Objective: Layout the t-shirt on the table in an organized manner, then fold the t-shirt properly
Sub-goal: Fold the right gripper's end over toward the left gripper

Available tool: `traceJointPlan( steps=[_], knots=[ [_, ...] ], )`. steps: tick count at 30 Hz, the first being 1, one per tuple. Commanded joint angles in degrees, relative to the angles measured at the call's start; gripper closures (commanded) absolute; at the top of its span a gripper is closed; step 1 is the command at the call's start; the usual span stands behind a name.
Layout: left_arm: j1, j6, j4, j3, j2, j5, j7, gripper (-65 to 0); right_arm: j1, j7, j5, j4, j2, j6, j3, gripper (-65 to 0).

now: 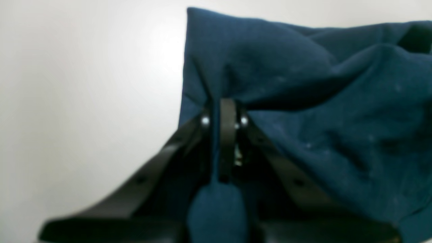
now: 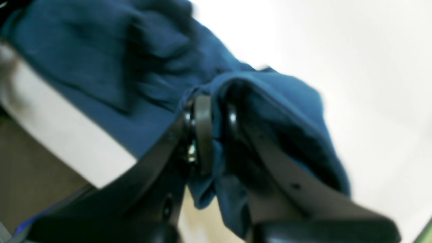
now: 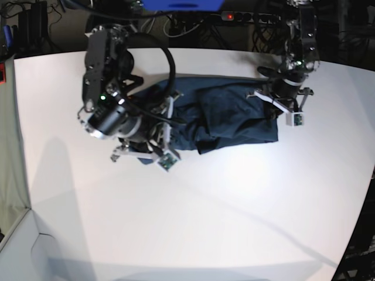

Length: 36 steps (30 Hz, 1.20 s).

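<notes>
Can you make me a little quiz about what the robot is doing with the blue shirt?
1. True or false: the dark navy-blue cotton t-shirt lies flat and smooth on the large matte white table.
2. What is the left tool pinching? A) a towel B) shirt fabric C) nothing
3. Fill in: the right tool is shut on the ____.

Key: 1 false, the shirt is bunched and wrinkled between the arms. 2 B. 3 t-shirt.

Robotics lab, two arms over a white table [image 3: 193,222], cables [image 3: 176,23] and power strip [image 3: 249,16] behind
</notes>
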State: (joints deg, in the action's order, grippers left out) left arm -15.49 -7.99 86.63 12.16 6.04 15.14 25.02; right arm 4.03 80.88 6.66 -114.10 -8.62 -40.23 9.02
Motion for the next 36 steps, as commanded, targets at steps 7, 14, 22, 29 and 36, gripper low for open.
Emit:
traceJointPlan(
  steps=[7, 14, 22, 29, 36],
  knots=[
    [-0.73, 1.00, -0.52, -0.43, 0.33, -1.47, 5.18, -0.1, 0.93, -1.89, 0.69, -0.49, -0.38, 0.23, 18.10, 0.0],
    [-1.26, 1.09, -0.52, -0.16, 0.33, -1.47, 5.18, -0.1, 4.28, -7.96, 0.86, 9.62, -0.38, 0.23, 24.87, 0.0],
    [-1.26, 1.00, -0.52, -0.08, 0.15, -0.94, 5.18, -0.1, 7.97, -13.85, 1.04, 18.24, -0.38, 0.23, 24.96, 0.0],
    [-2.58, 0.91, 6.07, -0.25, -0.20, -0.76, 5.18, -0.6, 11.84, -13.23, 6.31, 18.32, -0.38, 0.23, 24.00, 0.0],
    [-5.66, 1.26, 15.57, 0.01, 0.33, 5.83, 5.18, -10.6, 11.84, -12.18, 8.69, 18.15, -0.38, 0.23, 21.89, 0.0]
  ],
)
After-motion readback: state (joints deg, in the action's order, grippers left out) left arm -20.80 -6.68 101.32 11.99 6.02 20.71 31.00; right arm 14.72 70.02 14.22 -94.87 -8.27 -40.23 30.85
